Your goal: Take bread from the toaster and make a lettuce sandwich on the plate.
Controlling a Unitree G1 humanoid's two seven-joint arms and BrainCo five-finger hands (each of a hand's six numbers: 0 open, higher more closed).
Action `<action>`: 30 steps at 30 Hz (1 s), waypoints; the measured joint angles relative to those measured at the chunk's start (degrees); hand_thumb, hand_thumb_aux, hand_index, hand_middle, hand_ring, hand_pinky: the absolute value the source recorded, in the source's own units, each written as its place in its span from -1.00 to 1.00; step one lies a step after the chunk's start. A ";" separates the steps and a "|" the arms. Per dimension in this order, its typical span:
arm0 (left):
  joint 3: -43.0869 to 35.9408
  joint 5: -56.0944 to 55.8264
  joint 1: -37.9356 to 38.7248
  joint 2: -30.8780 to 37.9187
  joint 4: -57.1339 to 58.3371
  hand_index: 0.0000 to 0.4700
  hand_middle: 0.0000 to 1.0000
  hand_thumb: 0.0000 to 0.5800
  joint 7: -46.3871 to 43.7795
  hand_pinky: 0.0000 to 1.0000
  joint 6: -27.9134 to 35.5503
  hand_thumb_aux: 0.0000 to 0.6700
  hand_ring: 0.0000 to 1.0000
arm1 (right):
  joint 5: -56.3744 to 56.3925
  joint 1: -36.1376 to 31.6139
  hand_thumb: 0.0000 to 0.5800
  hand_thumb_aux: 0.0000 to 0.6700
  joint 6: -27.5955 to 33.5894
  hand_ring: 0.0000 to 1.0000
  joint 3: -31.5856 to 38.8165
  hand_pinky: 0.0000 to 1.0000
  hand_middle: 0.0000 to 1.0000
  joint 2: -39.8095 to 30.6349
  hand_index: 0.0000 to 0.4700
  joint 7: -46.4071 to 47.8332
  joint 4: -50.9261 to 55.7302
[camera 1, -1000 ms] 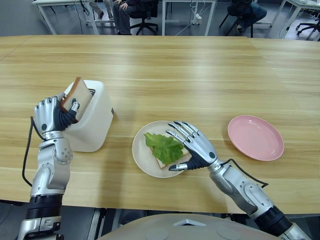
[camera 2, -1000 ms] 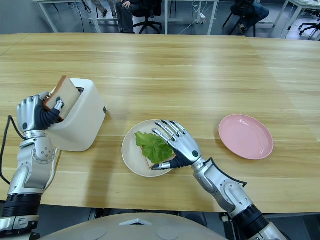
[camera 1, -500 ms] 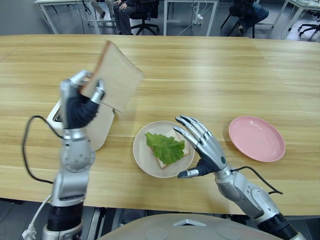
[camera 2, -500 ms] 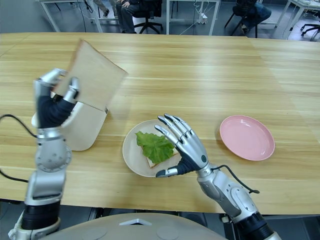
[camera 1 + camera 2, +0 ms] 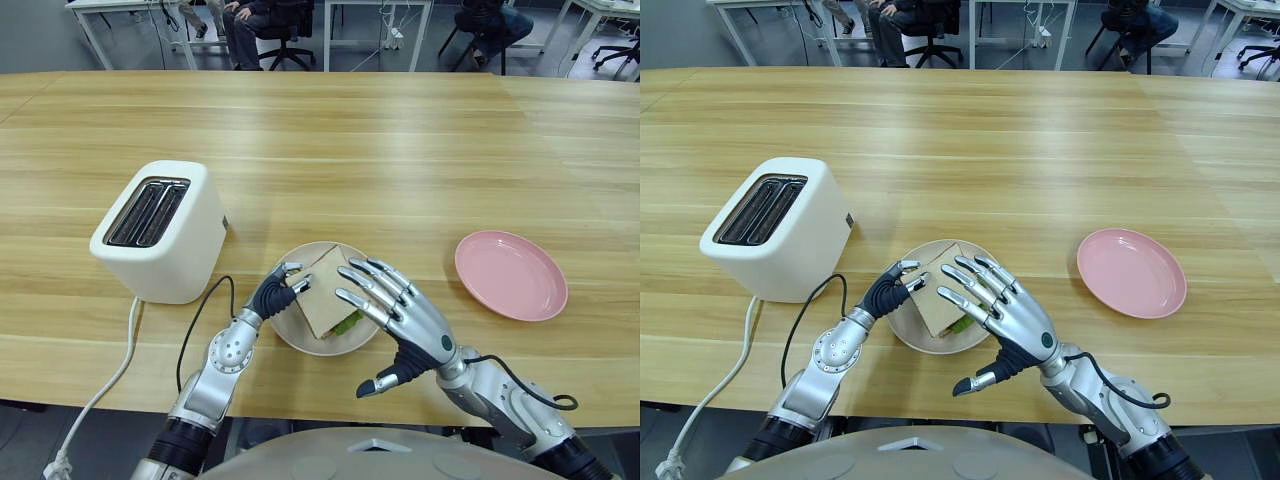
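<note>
Bread [image 5: 325, 292] is found over the lettuce [image 5: 348, 323] on the plate [image 5: 300, 340]; whether it lies fully flat cannot be told. Its left edge is pinched in the curled fingers of the left hand [image 5: 272, 297]. Right hand [image 5: 405, 318] is held just over the plate's right side, fingers spread wide, nothing grasped. Toaster [image 5: 160, 235] slots are seen empty. Bread is judged light, soft and easily dented, so a gentle hold at the crust edge is preferred. Lettuce is judged limp and liable to slide, so an even lowering before release is advised.
</note>
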 measured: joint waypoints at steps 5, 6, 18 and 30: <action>-0.18 0.89 -2.88 -0.47 5.13 0.96 1.00 1.00 0.31 1.00 -1.06 1.00 1.00 | -0.60 -2.72 -1.00 -1.00 6.20 -1.00 2.80 -1.00 -1.00 1.82 -1.00 9.60 9.75; -0.18 1.35 -3.59 -0.51 6.21 0.96 1.00 1.00 0.78 1.00 -1.49 1.00 1.00 | -0.62 -3.76 -1.00 -1.00 7.67 -1.00 3.61 -1.00 -1.00 2.39 -1.00 12.19 12.48; -0.03 11.58 -3.77 0.52 8.84 -1.00 -1.00 -1.00 10.83 -1.00 -2.00 -1.00 -1.00 | -0.09 -9.38 -1.00 -1.00 14.05 -1.00 8.86 -1.00 -1.00 4.20 -1.00 21.09 15.03; 11.36 14.73 -2.76 0.82 -9.00 0.96 -1.00 1.00 33.01 -1.00 -16.81 1.00 -1.00 | 20.48 -6.19 1.00 1.00 8.43 -1.00 1.31 -1.00 -1.00 7.19 0.96 17.26 14.67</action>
